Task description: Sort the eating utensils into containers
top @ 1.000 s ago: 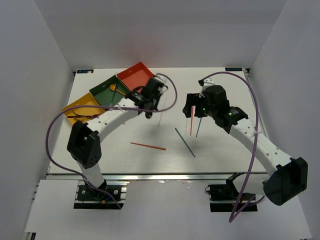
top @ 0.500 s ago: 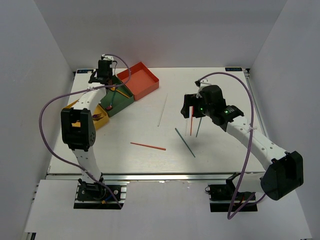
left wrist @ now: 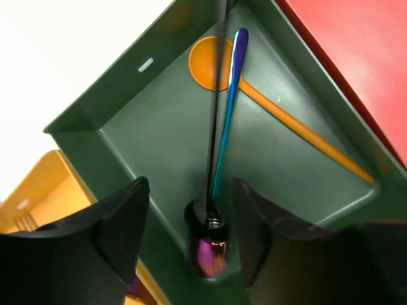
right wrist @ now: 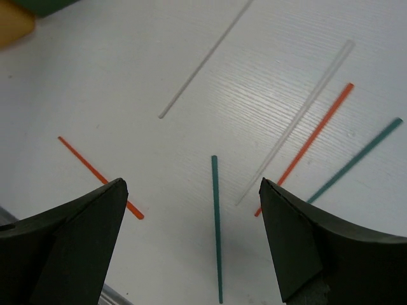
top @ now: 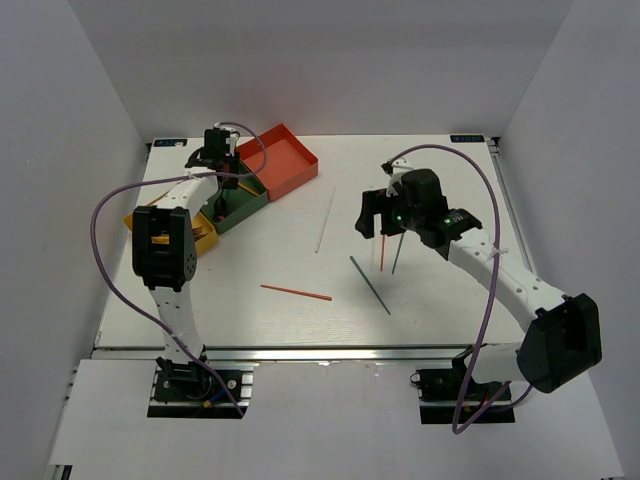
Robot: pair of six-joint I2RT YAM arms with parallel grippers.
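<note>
Nothing legible anywhere. Only a small pale sticker [left wrist: 145,64] on the inner wall of the shallow dark green plastic box [left wrist: 159,146], a similar one [left wrist: 22,204] on the neighbouring yellow box [left wrist: 44,190], and two tiny dark tags [top: 170,142] [top: 467,137] at the far corners of the white table [top: 440,300], all too small to read.

Six chopsticks [right wrist: 217,222], three boxes [top: 285,160], perhaps three spoons [left wrist: 227,108]

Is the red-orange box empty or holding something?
Empty: the red-orange box shows only bare floor in the top view, nothing lying inside.
</note>
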